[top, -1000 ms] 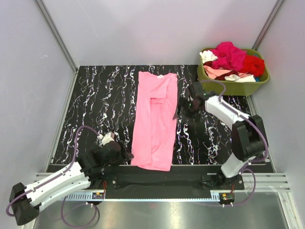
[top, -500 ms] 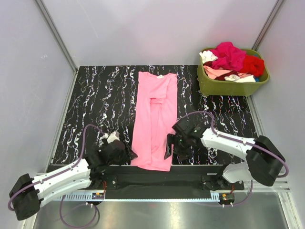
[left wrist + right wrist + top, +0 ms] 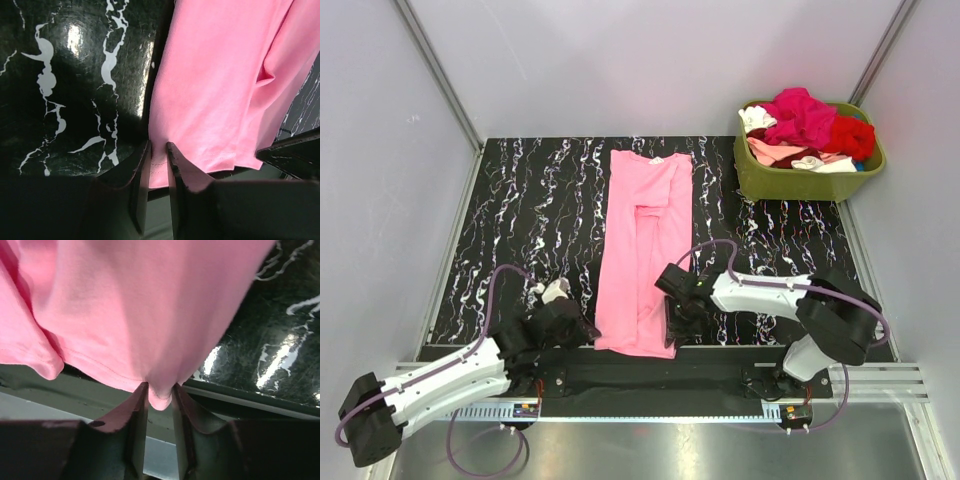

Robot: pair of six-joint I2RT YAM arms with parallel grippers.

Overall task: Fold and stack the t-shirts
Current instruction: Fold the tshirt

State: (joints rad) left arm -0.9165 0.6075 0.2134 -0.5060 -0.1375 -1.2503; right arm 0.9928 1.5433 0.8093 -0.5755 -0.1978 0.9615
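A medium pink t-shirt (image 3: pixel 645 240) lies folded into a long strip down the middle of the black marbled table (image 3: pixel 530 220). My left gripper (image 3: pixel 588 328) sits at the near left corner of its hem. In the left wrist view the left gripper (image 3: pixel 158 150) has its jaws pressed on the pink hem (image 3: pixel 215 90). My right gripper (image 3: pixel 670 322) is at the near right corner. In the right wrist view the right gripper (image 3: pixel 159 390) pinches a small fold of the hem (image 3: pixel 140 305). More t-shirts (image 3: pixel 810 125), magenta, red, pale pink and white, are heaped in the tub.
The olive-green tub (image 3: pixel 800 185) stands at the far right corner of the table. A dark rail (image 3: pixel 650 368) with the arm bases runs along the near edge, just below the hem. Grey walls close in on the left, back and right.
The right arm has swung from beside the shirt's upper half down to its near right corner. The left gripper edged right onto the near left corner. Both grippers closed on the hem.
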